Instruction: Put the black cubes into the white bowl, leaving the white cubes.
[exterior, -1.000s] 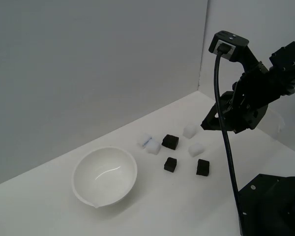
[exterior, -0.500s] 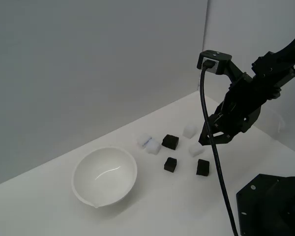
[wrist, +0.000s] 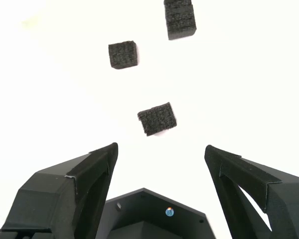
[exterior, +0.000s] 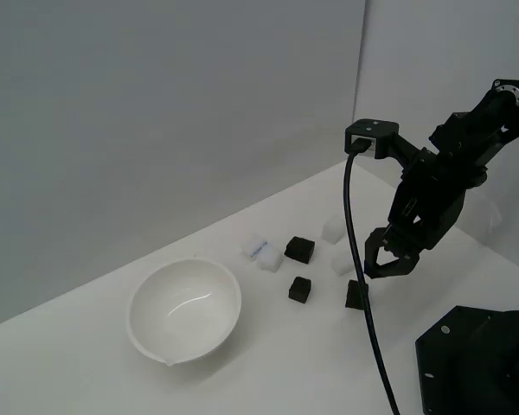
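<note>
Black cubes: we count three, small, matte and rough like foam. One (exterior: 356, 295) sits on the table just below the gripper, partly behind the cable; one (exterior: 300, 289) lies nearer the bowl; one (exterior: 299, 250) lies farther back among the white cubes.
Gripper (exterior: 382, 264): we see it wide open and holding nothing, touching nothing. In the wrist view its two angular black fingers (wrist: 84, 169) stand spread apart, with the nearest black cube (wrist: 157, 119) on the table between and ahead of them.
White bowl (exterior: 147, 333): round, glossy, thin-rimmed, with a small pouring lip; it sits toward the exterior view's left, well apart from the gripper, and we see no cube inside.
White cubes: we make out a pair (exterior: 262, 253) between bowl and black cubes, one with a bluish mark, and two more (exterior: 333, 230) near the cable.
Table (exterior: 242, 380): plain white, smooth.
Cable (exterior: 359, 259): black, hanging from the wrist camera.
</note>
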### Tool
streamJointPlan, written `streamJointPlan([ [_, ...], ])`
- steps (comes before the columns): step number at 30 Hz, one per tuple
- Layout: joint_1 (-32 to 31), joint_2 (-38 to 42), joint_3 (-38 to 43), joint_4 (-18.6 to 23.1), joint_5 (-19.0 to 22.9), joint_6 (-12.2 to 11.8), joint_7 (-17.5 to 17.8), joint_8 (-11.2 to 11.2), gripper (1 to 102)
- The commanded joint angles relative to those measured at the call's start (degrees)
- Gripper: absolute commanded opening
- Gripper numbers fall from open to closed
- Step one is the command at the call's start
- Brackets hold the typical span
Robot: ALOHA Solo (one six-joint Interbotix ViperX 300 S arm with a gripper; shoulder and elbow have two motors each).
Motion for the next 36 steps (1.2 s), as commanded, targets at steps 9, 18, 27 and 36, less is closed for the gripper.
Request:
streamJointPlan([
  [9, -3.16, -5.27, -5.27, 0.62, 0.62, -0.62, -4.13, 0.88, 100],
  [18, -4.22, -11.16, -11.16, 0.62, 0.62, -1.14, -5.19, 0.79, 100],
  [27, -4.75, -15.56, -15.56, 0.09, 0.0, -1.76, -5.8, 0.88, 100],
  [36, -7.82, -18.63, -18.63, -0.97, -0.97, -2.9, -8.96, 0.79, 100],
])
